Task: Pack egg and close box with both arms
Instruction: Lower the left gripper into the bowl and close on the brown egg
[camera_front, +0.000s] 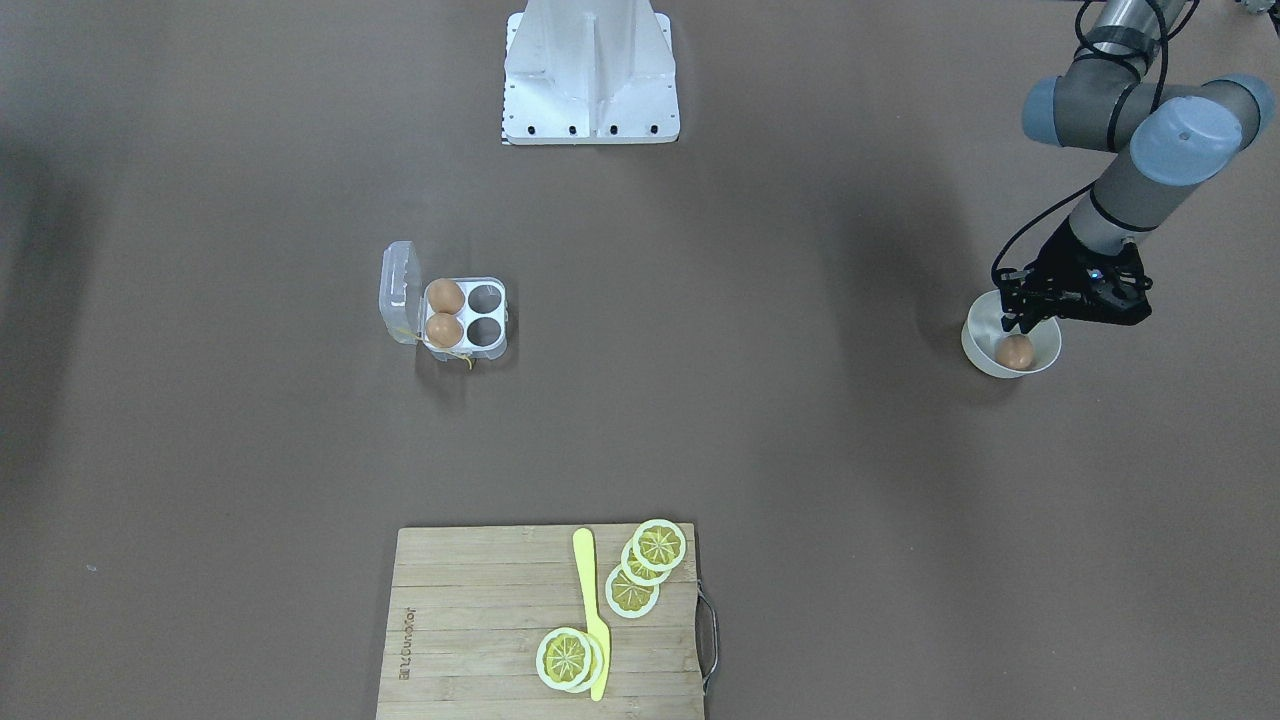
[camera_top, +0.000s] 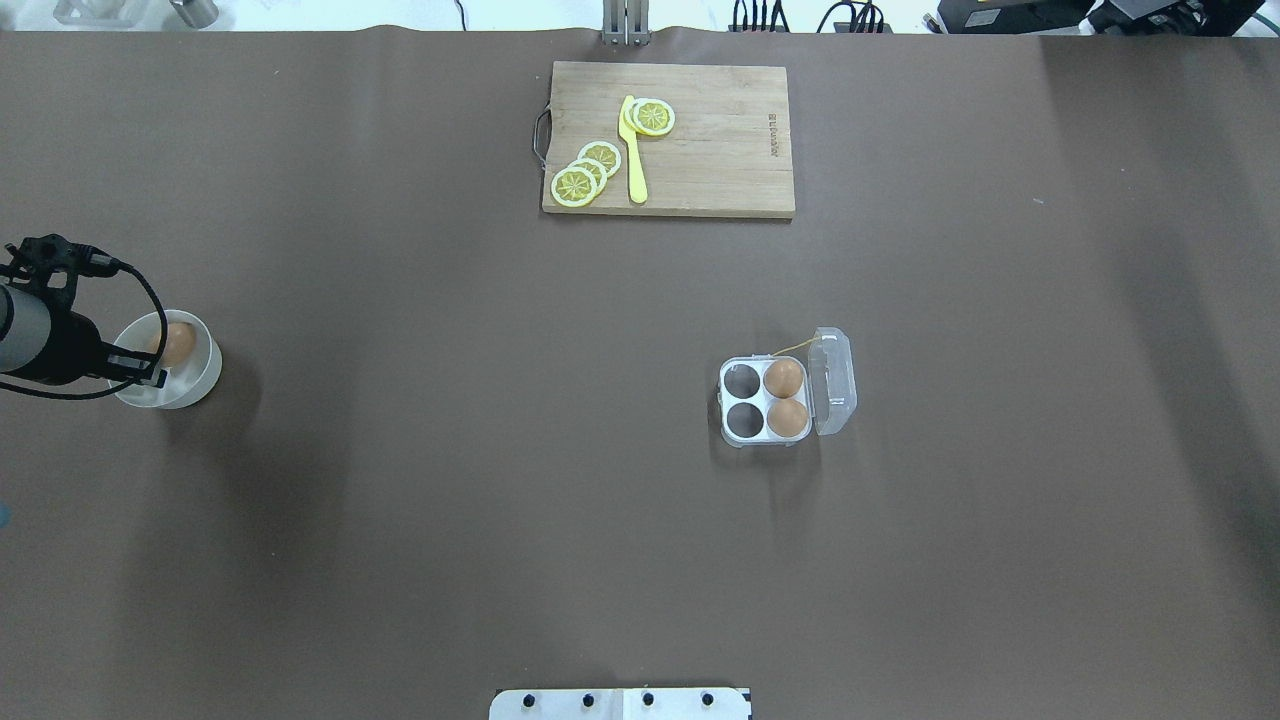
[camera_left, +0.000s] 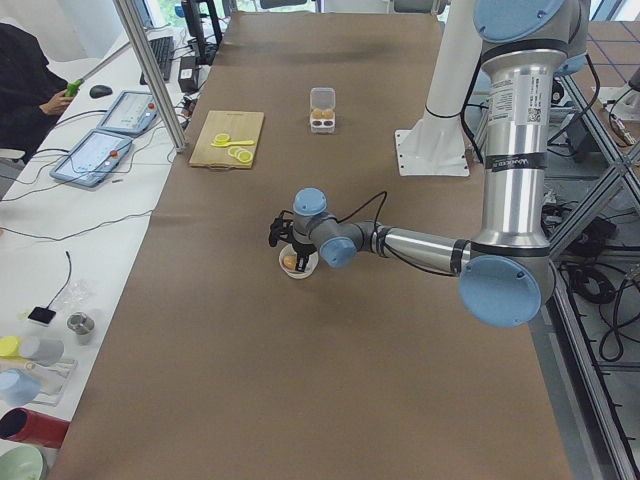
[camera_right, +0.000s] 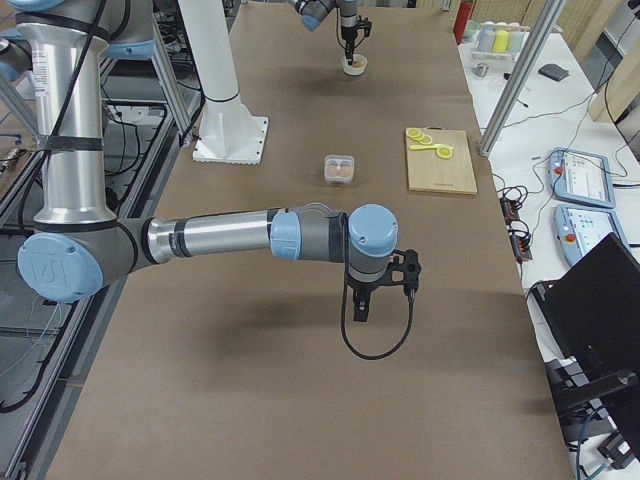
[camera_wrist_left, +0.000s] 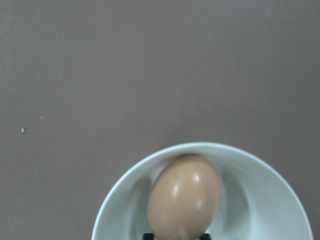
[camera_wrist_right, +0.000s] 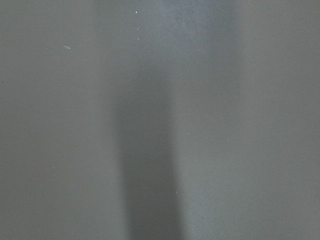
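The egg (camera_front: 1015, 352) lies in a white round bowl (camera_front: 975, 345) at the table's end on my left; the left wrist view shows the egg (camera_wrist_left: 185, 197) close below the camera. My left gripper (camera_front: 1018, 322) hangs over the bowl's near rim, just above the egg, and looks mostly closed and empty. The clear box (camera_front: 465, 318) stands mid-table with its lid (camera_front: 398, 290) open. Two brown eggs (camera_front: 445, 297) fill the cells beside the lid, and the other two cells are empty. My right gripper (camera_right: 360, 312) hovers over bare table, far from the box; I cannot tell whether it is open.
A wooden cutting board (camera_front: 470, 620) with lemon slices (camera_front: 658, 545) and a yellow knife (camera_front: 592, 610) lies at the operators' edge. The white metal stand (camera_front: 590, 70) is at the robot's side. The right wrist view shows only brown table.
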